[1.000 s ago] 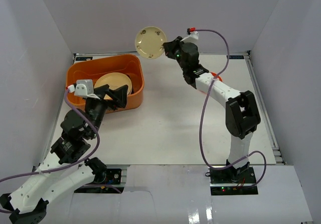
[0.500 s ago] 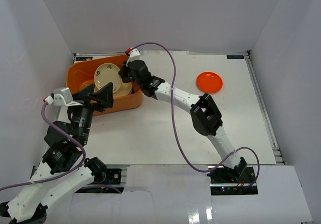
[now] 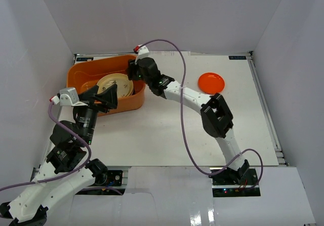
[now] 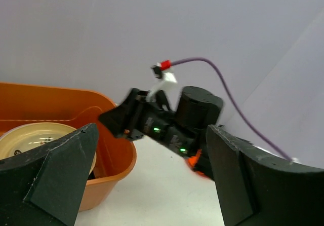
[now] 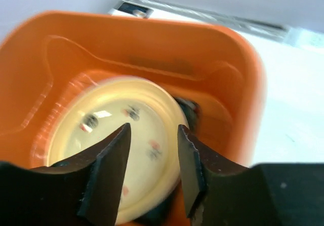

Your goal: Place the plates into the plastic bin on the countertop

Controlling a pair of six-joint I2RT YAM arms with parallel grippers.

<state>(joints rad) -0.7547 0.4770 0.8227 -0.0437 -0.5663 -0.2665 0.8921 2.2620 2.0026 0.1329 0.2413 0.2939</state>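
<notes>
The white surface (image 3: pixel 167 135) fills the floor of a white-walled enclosure, and the two arms reach over it from its near edge. The right arm (image 3: pixel 202 102) stretches in a long diagonal across the middle toward the far left corner, while the left arm (image 3: pixel 71 145) rises along the left side. The orange plastic bin (image 3: pixel 81 76) sits on the surface in that far left corner, close to the left wall. Inside the bin lies a round cream plate (image 3: pixel 115 84); it rests toward the bin's right half, slightly tilted, and is a little blurred in the right wrist view. A round orange-red plate (image 3: pixel 211 82) lies flat on the surface at the far right, well apart from the bin and beside the right arm's forearm. The left claw (image 3: pixel 104 97) hangs at the bin's near wall with its fingers spread wide and nothing between them, pointing toward the right arm's wrist. The right claw (image 5: pixel 153 135) hovers over the bin's right rim, above the cream plate; its fingers stand parted and grip nothing, the plate showing below through the gap. A purple cable (image 3: pixel 182 129) loops from the right wrist down to that arm's base
</notes>
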